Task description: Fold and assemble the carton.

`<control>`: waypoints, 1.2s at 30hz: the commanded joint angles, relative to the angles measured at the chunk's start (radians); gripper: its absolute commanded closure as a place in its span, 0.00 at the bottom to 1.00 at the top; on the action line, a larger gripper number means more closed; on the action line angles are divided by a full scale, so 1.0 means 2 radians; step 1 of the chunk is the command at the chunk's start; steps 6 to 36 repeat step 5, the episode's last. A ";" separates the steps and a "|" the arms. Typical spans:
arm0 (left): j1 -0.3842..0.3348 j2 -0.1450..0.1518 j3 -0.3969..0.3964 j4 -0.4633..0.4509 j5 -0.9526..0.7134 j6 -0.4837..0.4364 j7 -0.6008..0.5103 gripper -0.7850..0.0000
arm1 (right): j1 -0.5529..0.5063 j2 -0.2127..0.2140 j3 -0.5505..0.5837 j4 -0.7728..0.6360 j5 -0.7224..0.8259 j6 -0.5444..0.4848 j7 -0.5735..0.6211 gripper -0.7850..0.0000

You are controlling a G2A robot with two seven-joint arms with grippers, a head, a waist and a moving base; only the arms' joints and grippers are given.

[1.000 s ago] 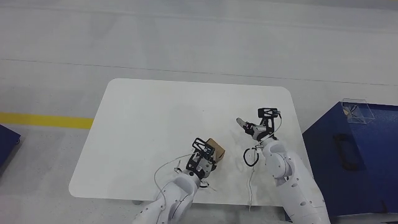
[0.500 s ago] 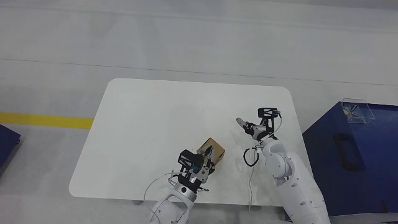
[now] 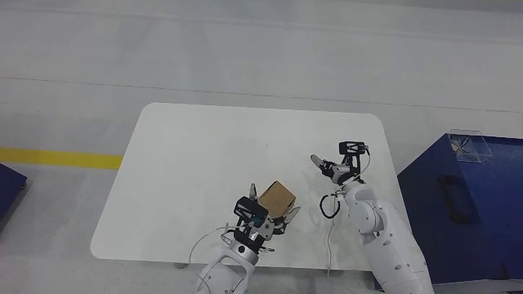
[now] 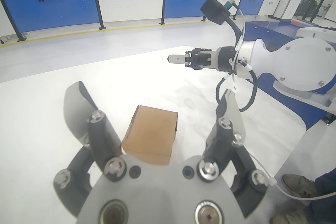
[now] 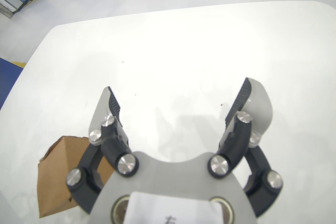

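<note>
1. Near the front edge of the white rounded surface (image 5: 183,38): small brown cardboard carton (image 4: 151,135), box-shaped, below the spread fingers of the left end effector (image 4: 153,101), ungripped.
2. Well apart: right end effector (image 5: 181,91), spread, empty.
3. Seems late-stage; likely calls for pressing loose flaps shut.

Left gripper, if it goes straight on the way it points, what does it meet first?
Most likely nothing nearby; the open left gripper would pass above the small brown cardboard carton.

The carton (image 4: 151,134) is brown cardboard, matt and a little rough. The table (image 3: 212,155) is white and smooth, with a soft shine. The right gripper (image 5: 180,87) has black ribbed pads (image 5: 237,99) and shiny metal screws.
</note>
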 commanded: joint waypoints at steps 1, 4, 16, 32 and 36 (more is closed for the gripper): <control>0.000 0.000 0.000 0.000 0.000 0.000 0.000 0.01 | 0.000 0.000 0.000 0.000 0.000 0.000 0.000 0.00; 0.000 0.000 0.000 0.000 0.000 0.000 0.000 0.00 | 0.000 0.000 0.000 0.000 0.000 0.000 0.000 0.00; 0.000 0.000 0.000 0.000 0.000 0.000 0.000 0.00 | 0.000 0.000 0.000 0.000 0.000 0.000 0.000 0.00; 0.000 0.000 0.000 0.000 0.000 0.000 0.000 0.00 | 0.000 0.000 0.000 0.000 0.000 0.000 0.000 0.00; 0.000 0.000 0.000 0.000 0.000 0.000 0.000 0.00 | 0.000 0.000 0.000 0.000 0.000 0.000 0.000 0.00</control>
